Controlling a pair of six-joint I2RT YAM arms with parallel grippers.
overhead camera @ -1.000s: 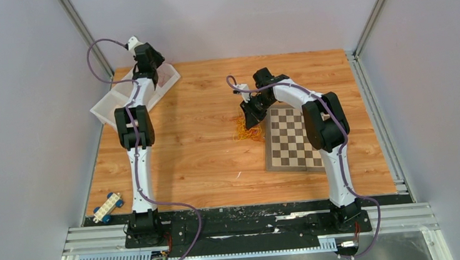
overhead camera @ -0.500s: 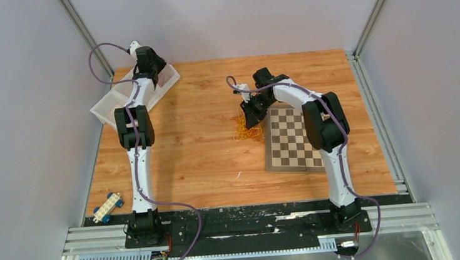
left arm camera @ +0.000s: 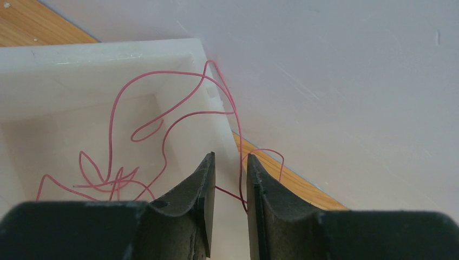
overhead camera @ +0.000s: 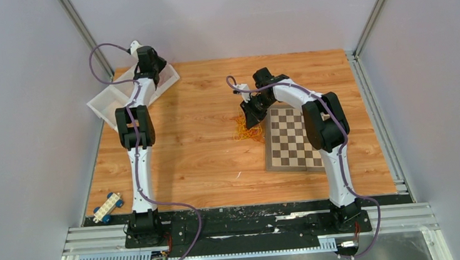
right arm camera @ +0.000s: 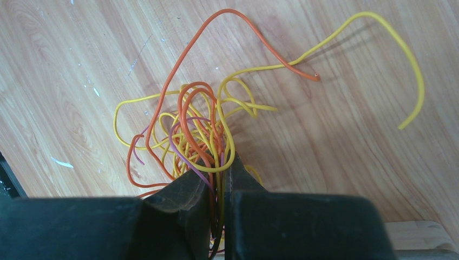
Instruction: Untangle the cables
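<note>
The wood worktop (overhead camera: 205, 163) carried a chessboard (overhead camera: 291, 138) right of centre and a white bin (overhead camera: 109, 103) at the far left corner. A small toy with blue wheels (overhead camera: 108, 207) lay at the near left edge.

The cables (overhead camera: 242, 131) sat in a loose knot on the bare wood, just beside the chessboard's left edge. In the right wrist view they (right arm camera: 200, 130) were mostly yellow and orange loops with one purple strand. One orange end and one long yellow end trailed out across the wood.

The right gripper (right arm camera: 220, 162) was clamped on the near side of that knot, several strands pinched in the thin slit between its jaws.

A red strand (left arm camera: 178, 103) lay looped inside the bin (left arm camera: 108, 51) and draped over its corner wall.

The left gripper (left arm camera: 230, 162) was over that corner, jaws a little apart. The red strand crossed the gap between them; I could not tell whether it touched either finger.
</note>
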